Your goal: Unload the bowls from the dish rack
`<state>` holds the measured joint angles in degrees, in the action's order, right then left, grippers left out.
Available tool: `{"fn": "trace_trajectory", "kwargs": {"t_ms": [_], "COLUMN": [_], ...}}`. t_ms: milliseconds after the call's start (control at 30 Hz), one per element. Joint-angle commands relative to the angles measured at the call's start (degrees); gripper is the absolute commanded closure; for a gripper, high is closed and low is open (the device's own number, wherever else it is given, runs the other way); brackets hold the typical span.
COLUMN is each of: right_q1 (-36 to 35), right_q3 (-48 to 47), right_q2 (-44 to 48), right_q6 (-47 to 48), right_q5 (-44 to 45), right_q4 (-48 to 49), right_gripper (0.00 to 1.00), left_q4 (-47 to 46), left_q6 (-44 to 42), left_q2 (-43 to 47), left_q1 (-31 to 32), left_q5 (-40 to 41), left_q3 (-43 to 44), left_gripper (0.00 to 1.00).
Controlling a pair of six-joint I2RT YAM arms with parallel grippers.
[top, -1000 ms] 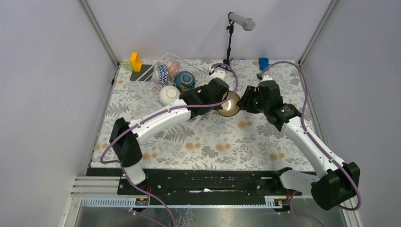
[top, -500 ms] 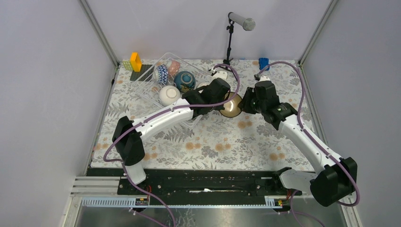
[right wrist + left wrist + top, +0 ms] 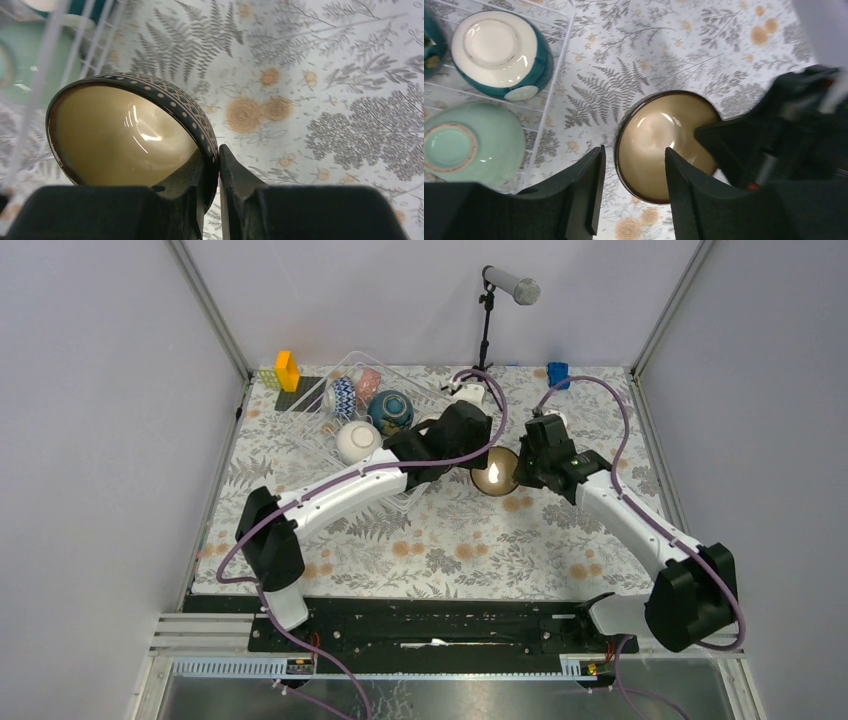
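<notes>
Shows brown bowl clamped at rim by right gripper; left gripper released, jaws apart clear of opposite rim.

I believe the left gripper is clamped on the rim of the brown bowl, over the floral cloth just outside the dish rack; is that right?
Not quite: it is the right gripper that is clamped on the rim of the brown bowl, as the right wrist view shows. The left gripper stands open clear of the rim. The rest holds.
</notes>
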<state>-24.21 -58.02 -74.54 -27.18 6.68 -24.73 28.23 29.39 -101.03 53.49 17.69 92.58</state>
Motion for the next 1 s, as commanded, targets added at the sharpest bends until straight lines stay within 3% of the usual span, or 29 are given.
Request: {"fn": "trace_trajectory", "kwargs": {"t_ms": [0,100,200,533,767,967], "right_q1": [0.3,0.5,1.8,13.5,19.2,21.5], "right_q3": [-4.9,-7.0,-9.1,-19.1,-28.5,-35.9], "right_q2": [-2.7,-5.0,-7.6,-20.7,-33.0,-41.0], "right_q6": [-1.2,-2.2,-3.1,-6.0,-7.4,-8.1], "right_q5": [6.2,9.1,10.9,3.1,-0.4,-3.6], "right_q4": [-1.5,-2.5,-2.6,-0.4,-0.2,-0.2], "right_gripper": [0.99,0.99,0.99,1.0,1.0,0.94], "left_q4": [-6.0,-6.0,-6.6,-6.5,-7.1,-6.3], "left_q6": [0.4,0.5,0.5,1.1,1.6,1.6], "left_q2": [5.3,7.4,9.9,18.2,22.7,24.8], "left_q1": [0.2,0.1,-0.4,-7.2,-10.2,-12.5], "left_q5": [-1.8,-0.6,0.5,2.0,5.3,7.5], "left_q3": [-0.5,-2.1,-4.9,-14.4,-19.3,-21.7], "left_gripper": [0.41,0.29,0.25,0.23,0.12,0.06]}}
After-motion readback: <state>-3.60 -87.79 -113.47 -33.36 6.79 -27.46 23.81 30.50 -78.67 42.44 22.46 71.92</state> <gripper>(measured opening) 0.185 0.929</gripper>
